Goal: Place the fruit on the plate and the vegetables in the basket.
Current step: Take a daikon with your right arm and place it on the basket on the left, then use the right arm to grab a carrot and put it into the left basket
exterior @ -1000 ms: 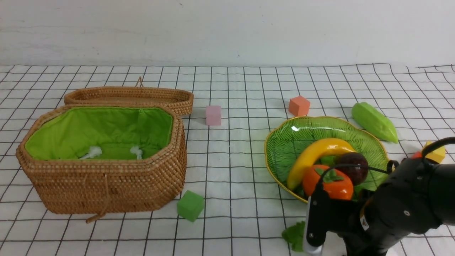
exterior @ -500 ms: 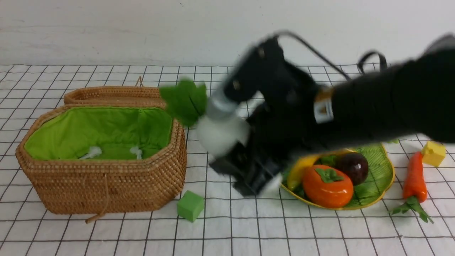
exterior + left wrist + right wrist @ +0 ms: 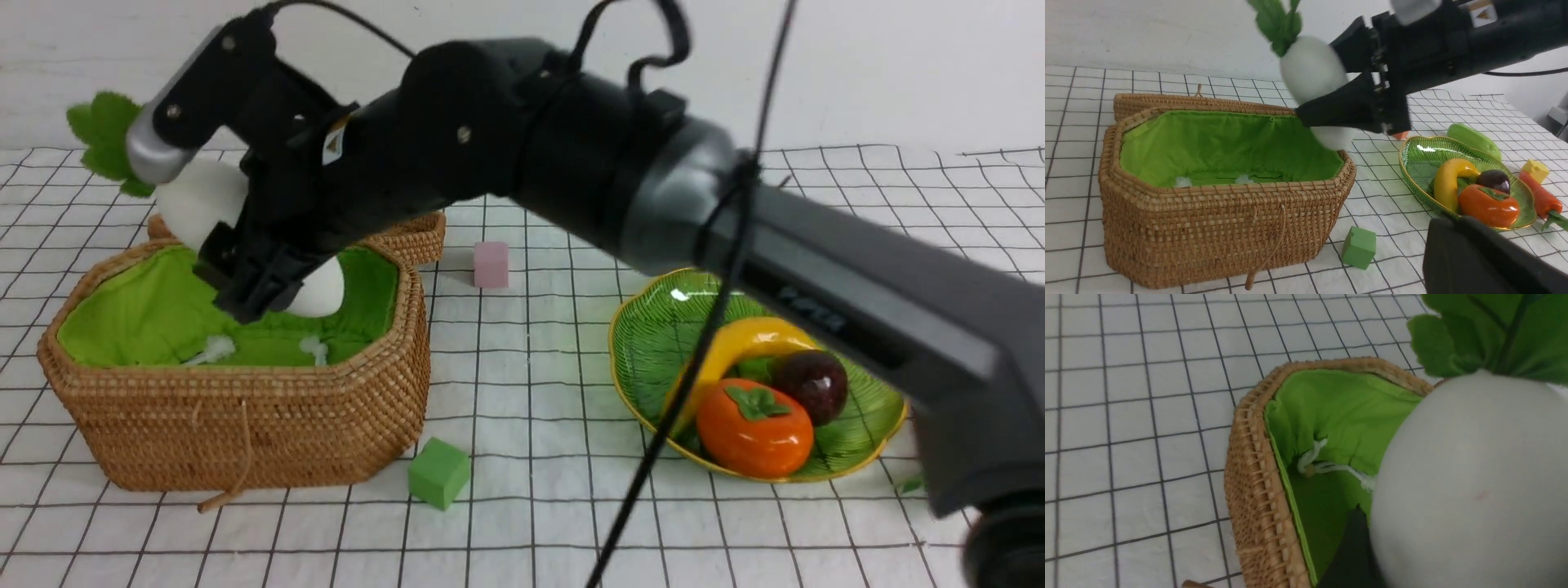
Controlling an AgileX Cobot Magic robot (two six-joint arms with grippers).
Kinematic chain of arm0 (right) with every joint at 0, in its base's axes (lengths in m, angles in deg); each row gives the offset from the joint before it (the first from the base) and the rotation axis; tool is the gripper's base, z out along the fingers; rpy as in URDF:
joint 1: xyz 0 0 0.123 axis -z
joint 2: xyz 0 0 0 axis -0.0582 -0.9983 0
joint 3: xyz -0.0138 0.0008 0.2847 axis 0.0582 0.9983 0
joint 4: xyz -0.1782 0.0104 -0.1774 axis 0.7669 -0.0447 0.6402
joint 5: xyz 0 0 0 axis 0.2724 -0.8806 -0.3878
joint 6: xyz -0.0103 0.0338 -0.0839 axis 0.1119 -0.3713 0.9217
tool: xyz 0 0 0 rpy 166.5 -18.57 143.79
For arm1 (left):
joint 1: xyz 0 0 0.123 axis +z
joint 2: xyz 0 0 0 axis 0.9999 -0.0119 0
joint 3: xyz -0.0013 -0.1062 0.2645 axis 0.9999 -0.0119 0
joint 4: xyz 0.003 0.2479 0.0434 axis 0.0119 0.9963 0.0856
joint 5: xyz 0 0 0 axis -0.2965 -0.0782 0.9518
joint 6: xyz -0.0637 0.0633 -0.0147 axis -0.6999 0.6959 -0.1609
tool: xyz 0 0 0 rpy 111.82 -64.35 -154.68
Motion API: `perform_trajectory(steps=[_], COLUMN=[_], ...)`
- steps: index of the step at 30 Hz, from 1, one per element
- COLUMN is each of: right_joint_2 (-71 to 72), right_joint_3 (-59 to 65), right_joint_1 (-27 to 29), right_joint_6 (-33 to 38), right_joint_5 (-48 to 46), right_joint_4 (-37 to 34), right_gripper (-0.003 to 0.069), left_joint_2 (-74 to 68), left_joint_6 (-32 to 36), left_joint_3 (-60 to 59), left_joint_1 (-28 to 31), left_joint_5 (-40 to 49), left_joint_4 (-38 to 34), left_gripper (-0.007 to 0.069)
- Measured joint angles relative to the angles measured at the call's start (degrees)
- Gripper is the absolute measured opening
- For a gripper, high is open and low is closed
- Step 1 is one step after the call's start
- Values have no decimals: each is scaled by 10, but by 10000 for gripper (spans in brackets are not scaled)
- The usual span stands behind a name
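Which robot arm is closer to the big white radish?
Right. The right gripper has the radish between its jaws, above the basket. The left gripper is well apart from it, back on the robot's side.

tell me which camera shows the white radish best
The left wrist view: the radish shows leaves, body and tip, over the basket. In the front view the right gripper covers its middle; the right wrist view is a close-up of its side.
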Motion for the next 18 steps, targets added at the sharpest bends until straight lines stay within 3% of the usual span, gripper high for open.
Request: perform_trajectory(steps=[4,8,12,14,15,17,18], right_joint_2=[-17,23,102,156,160,214,230], right_joint_3=[-16,-19,-20,-24,-24,-11,-1], right_joint_1=[0,0,1,9,11,33,46], right_joint_6=[-6,-65,-159,-220,-220,-289,-310], right_joint_5=[-12,-77,-211,-307,-314,-349,-353], right_joint_4=[25,37,93,144,150,208,221], right_gripper=[676,617,468,334,321,153,106], left_joint_2=[0,0,0,0,0,0,0], left_joint_6=[14,53,147,216,222,301,321], left_joint_3=[0,0,0,0,0,0,0], left_joint_1=[0,0,0,0,0,0,0], left_joint_5=[1,-5,-25,-30,-30,-33,-33], left_joint_4=[-23,-46,-104,-155,-160,-237,-255], left_gripper=[-13,-13,-13,-13,-13,-13,-13])
